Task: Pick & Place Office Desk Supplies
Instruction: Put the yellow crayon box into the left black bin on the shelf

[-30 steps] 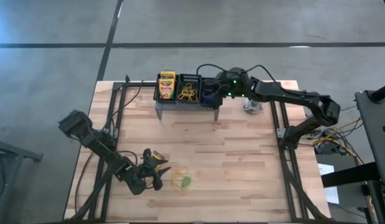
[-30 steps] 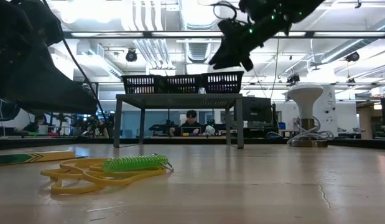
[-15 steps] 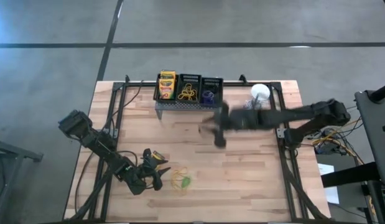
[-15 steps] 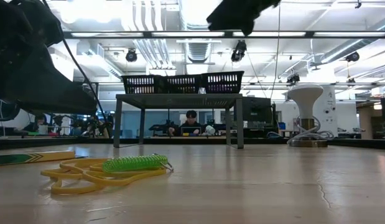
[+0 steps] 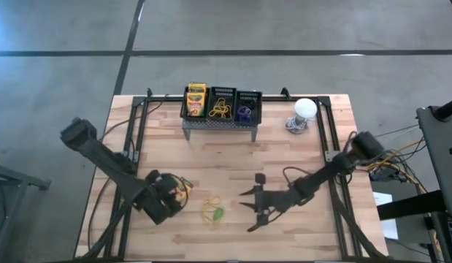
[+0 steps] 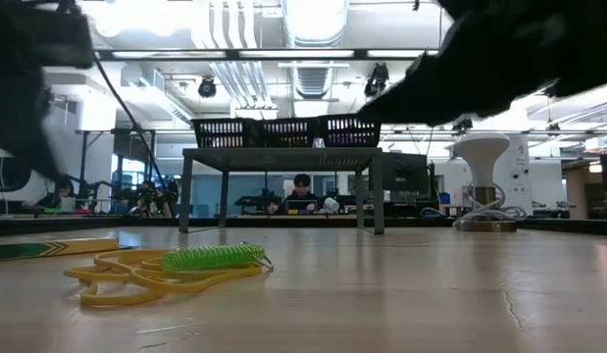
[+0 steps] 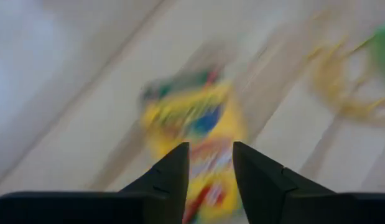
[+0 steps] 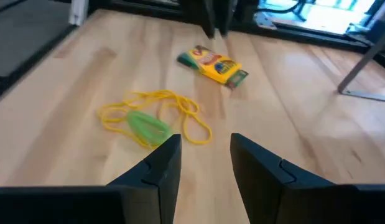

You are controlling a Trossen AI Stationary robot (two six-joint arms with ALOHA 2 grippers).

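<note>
Crayon box (image 8: pixel 213 65) under left gripper (image 7: pixel 208 163), right gripper (image 8: pixel 204 152) nearing bands (image 8: pixel 148 118); both part-open, empty. Next: close.

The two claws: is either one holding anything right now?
No. The left gripper is open over the crayon box, not gripping it. The right gripper is open near the yellow band and green coil.

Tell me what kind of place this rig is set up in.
Likely an open-plan robotics lab or workshop. The low view shows exposed ceiling ducts with strip lights, and a seated person at workstations behind the light wooden table. The high view shows bare grey concrete floor.
</note>
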